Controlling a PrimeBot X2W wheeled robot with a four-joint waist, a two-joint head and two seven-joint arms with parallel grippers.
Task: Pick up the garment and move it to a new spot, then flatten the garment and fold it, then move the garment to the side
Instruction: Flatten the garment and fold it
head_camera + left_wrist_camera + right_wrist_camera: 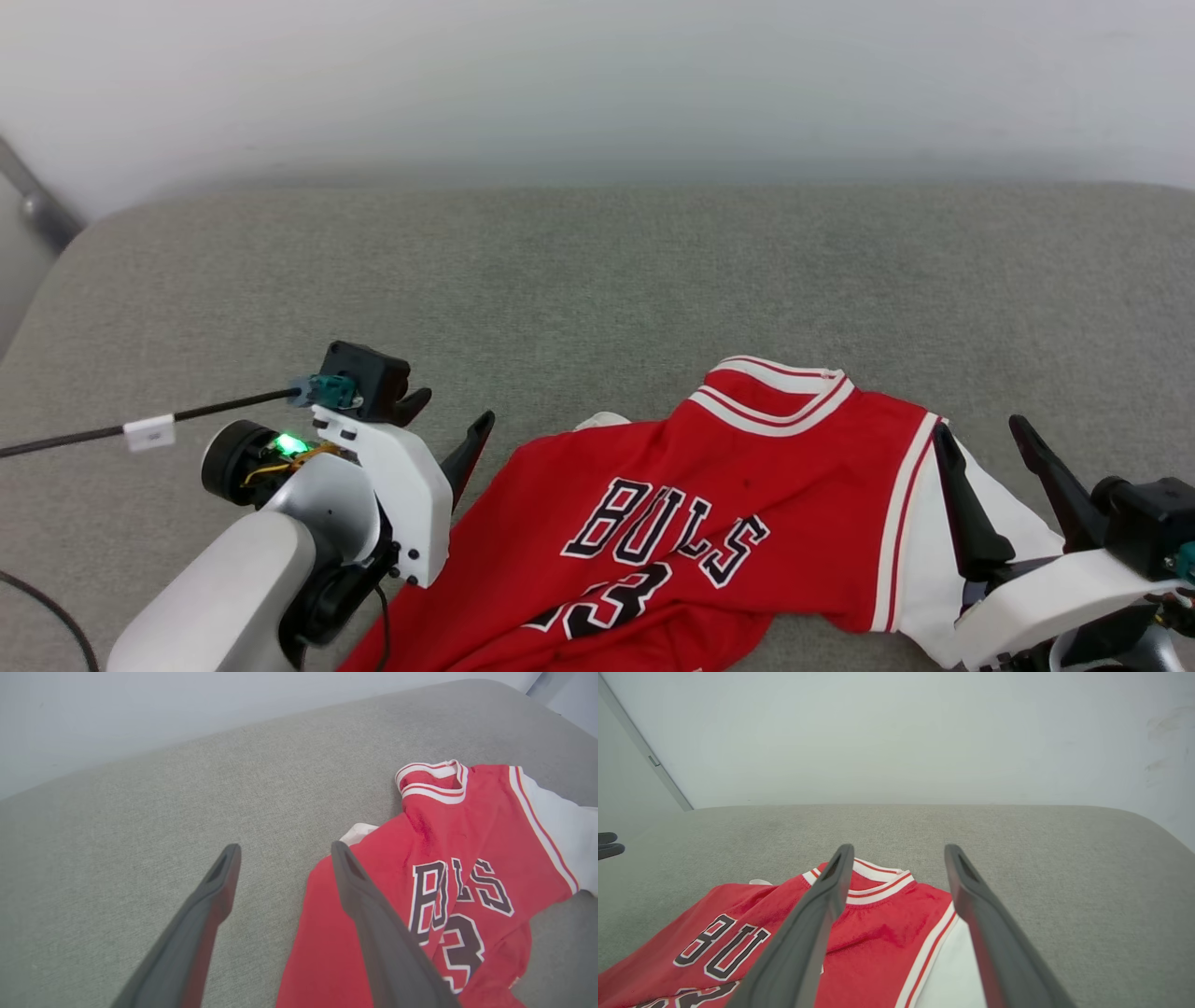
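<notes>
Garment (747, 485) rumpled at lower centre, flanked by left gripper (448, 415) lower left and right gripper (982, 434) lower right, jaws wide, empty, likely poised to spread it flat.

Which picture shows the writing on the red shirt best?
The head view: the writing lies almost whole and unblocked across the shirt. The left wrist view shows it creased and slanted; the right wrist view catches its first letters, the rest behind a claw finger.

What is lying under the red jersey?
The garment lies on the grey cushion. A bit of white cloth peeks out under its red edge; the rest is covered.
</notes>
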